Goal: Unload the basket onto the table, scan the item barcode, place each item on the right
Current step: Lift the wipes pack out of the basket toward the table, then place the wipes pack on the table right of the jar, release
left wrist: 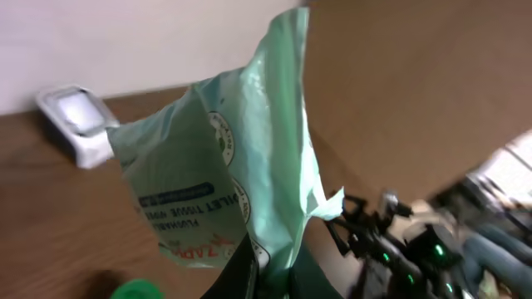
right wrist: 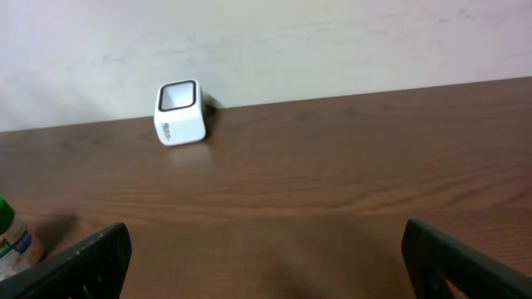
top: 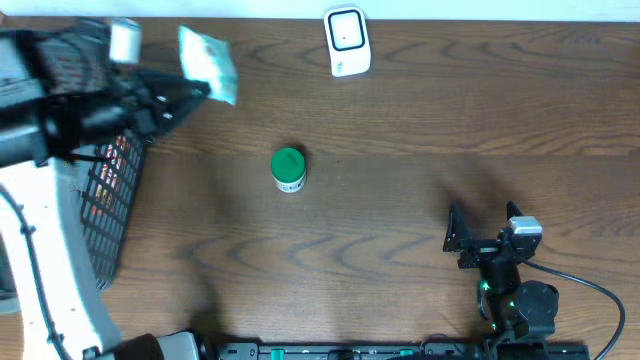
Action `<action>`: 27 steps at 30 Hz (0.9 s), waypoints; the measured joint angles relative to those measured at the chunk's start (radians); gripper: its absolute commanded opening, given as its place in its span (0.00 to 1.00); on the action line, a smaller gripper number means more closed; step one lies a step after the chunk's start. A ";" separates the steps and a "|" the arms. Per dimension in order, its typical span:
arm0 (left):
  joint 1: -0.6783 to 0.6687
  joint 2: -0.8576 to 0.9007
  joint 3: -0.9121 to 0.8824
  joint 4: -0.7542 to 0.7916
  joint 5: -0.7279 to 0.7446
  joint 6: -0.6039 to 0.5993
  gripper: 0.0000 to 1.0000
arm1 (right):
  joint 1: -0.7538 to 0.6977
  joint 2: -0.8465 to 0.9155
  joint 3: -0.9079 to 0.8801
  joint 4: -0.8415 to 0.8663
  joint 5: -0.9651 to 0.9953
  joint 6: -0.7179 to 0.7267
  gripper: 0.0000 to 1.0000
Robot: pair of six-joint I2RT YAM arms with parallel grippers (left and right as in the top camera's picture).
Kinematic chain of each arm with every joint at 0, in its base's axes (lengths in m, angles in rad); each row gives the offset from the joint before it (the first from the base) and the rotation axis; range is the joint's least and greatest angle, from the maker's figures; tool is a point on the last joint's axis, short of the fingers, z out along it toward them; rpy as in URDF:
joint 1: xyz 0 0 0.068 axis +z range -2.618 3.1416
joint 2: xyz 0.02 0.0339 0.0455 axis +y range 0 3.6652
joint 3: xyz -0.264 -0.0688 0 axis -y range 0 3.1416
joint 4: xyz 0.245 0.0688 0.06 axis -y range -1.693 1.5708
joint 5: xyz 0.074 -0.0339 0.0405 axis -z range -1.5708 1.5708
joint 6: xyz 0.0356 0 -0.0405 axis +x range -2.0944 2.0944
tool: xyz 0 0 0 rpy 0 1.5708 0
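A pale green soft packet (top: 207, 62) with printed labels hangs above the table's far left, and my left gripper (top: 195, 92) is shut on its lower edge. In the left wrist view the packet (left wrist: 224, 166) fills the middle, pinched between the dark fingers of the left gripper (left wrist: 278, 278). The white barcode scanner (top: 347, 42) stands at the far edge, right of the packet; it also shows in both wrist views (left wrist: 79, 123) (right wrist: 180, 112). My right gripper (top: 482, 215) rests near the front right, open, with only bare wood between its fingers (right wrist: 266, 257).
A green-capped white bottle (top: 288, 169) stands mid-table, with the same bottle (right wrist: 12, 237) at the left edge of the right wrist view. A grey plastic basket (top: 110, 200) sits at the left under the left arm. A pale wall runs behind the scanner.
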 measured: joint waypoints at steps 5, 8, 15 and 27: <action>-0.113 0.064 -0.110 0.005 0.061 0.134 0.07 | 0.000 0.000 0.000 0.000 0.000 0.000 0.99; -0.183 0.119 -0.142 0.006 0.085 0.182 0.07 | 0.000 0.000 0.000 0.000 0.000 0.000 0.99; -0.369 0.283 -0.147 0.059 0.110 0.229 0.07 | 0.000 0.000 0.000 0.000 0.000 0.000 0.99; -0.587 0.566 -0.147 0.097 0.056 0.244 0.07 | 0.000 0.000 0.000 0.000 0.000 0.000 0.99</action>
